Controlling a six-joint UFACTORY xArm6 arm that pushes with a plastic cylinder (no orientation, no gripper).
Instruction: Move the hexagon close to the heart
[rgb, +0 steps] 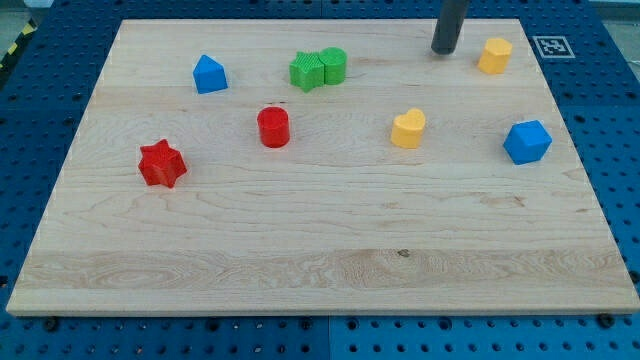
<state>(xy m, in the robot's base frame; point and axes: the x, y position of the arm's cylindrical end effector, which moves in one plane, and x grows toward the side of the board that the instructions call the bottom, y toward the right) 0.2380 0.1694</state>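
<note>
Bare rod, clamped on nothing, with my tip (443, 52) down on the counter (300, 250). Just right of it, not touching: yellow hexagon (494, 55). Below, slightly left, well apart: yellow heart (408, 129).

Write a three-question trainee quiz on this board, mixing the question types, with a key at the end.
1. True or false: my tip is touching the yellow hexagon.
2. Multiple choice: which block lies nearest the yellow heart? A) red star B) blue cube C) blue house-shaped block
3. Fill in: the two green blocks sit side by side near the view's ____ edge.

Key: 1. False; a strip of bare board separates them, with the tip on the hexagon's left in the view. 2. B. 3. top.
</note>
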